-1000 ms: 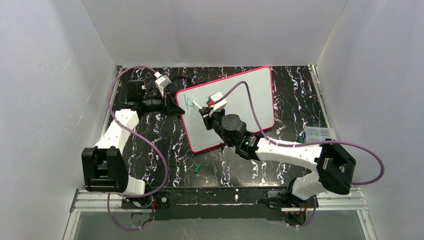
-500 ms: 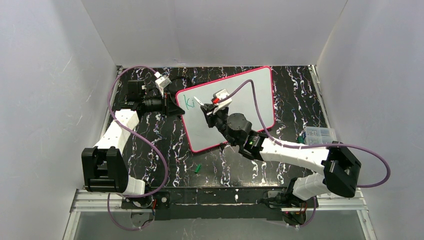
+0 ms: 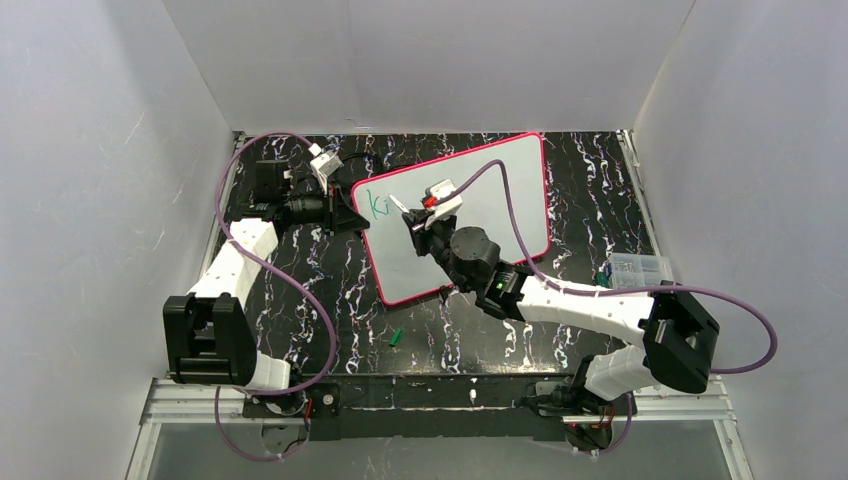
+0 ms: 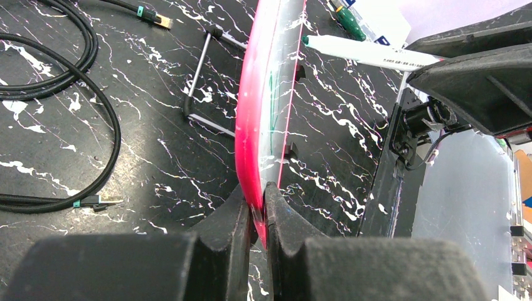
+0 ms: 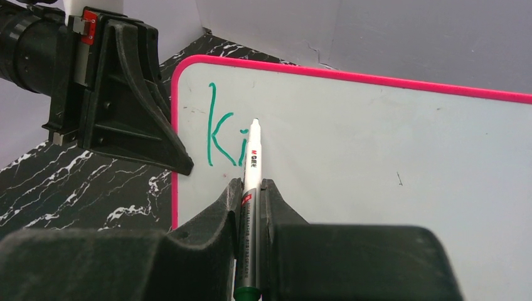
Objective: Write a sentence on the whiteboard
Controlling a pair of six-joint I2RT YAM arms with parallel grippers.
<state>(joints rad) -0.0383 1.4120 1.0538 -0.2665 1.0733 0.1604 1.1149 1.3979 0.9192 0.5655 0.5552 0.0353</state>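
The whiteboard with its pink-red rim stands tilted on the black marbled table, and my left gripper is shut on its left rim. Green lettering reading "ki" sits at the board's upper left. My right gripper is shut on a white marker with a green end. The marker tip is at the board just right of the "i". In the top view the right gripper hovers over the board's left part.
A green marker cap lies on the table in front of the board. A clear box stands at the right edge. Black cables and a wire stand lie behind the board.
The right gripper has moved the marker only slightly along the board; the lettering now reads "ki". The left arm has not moved.
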